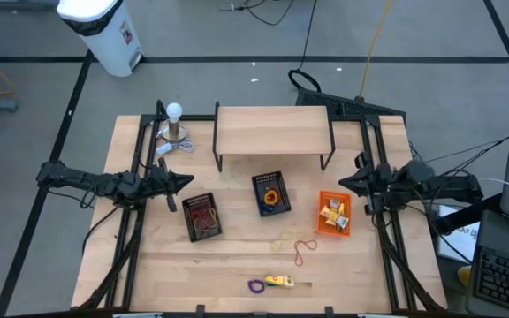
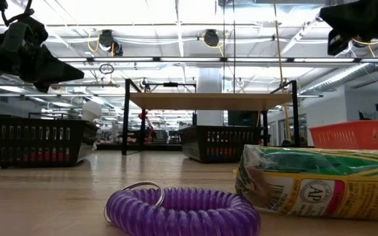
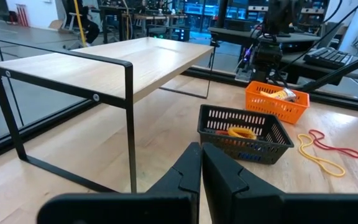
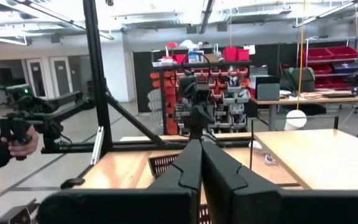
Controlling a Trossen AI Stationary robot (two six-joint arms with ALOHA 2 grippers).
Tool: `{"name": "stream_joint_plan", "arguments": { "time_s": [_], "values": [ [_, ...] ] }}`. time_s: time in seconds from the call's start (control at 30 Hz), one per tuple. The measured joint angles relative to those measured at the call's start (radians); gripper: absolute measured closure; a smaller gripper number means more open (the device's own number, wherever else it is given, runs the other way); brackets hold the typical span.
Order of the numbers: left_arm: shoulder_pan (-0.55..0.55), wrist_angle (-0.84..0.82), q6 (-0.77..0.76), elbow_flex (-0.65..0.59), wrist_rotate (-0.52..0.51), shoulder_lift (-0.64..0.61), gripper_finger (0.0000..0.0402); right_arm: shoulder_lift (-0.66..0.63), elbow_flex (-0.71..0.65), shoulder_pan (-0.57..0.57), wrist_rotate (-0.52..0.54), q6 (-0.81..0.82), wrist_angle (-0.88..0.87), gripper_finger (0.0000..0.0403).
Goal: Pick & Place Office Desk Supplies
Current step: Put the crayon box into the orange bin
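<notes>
We locate the loose supplies first. A yellow packet [image 1: 279, 282] lies flat near the front edge of the table [image 1: 237, 256], its long axis running left to right, with a purple coil loop [image 1: 256, 285] just beside its left end. In the low view the packet's printed end faces the camera side; we cannot tell which end is the opening. Farther back, a red elastic loop [image 1: 303, 251] and a pale yellow loop [image 3: 319, 157] lie slack on the bare wood, near each other and in front of the orange bin [image 1: 333, 214].

Three containers stand ahead of these items: the orange bin on the right, holding yellow packets; a black basket [image 1: 271, 193] at centre, holding orange and yellow pieces; and a second black basket [image 1: 202, 216] on the left, holding red loops. We judge this grouping to be sorting by type, so the loose items are those not yet placed.

Behind the baskets stands a wooden shelf [image 1: 273, 132]; a ball-topped stand [image 1: 175, 124] sits at the back left.

The left pincer [image 1: 184, 183] hangs above the table's left side, the right pincer [image 1: 346, 183] above its right side. Both have their fingers pressed together and carry nothing.
</notes>
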Motion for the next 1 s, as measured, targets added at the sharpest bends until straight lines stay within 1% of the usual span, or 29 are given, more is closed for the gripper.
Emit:
{"name": "stream_joint_plan", "arguments": {
  "time_s": [0.53, 1.0],
  "values": [
    [0.000, -0.005, 0.000, 0.000, 0.000, 0.000, 0.0385, 0.000, -0.141, 0.000, -0.006, -0.004, 0.008, 0.0403],
    [0.000, -0.006, -0.002, 0.000, -0.001, 0.000, 0.0385, -0.001, -0.168, 0.000, -0.007, 0.007, 0.018, 0.0403]
  ]
}}
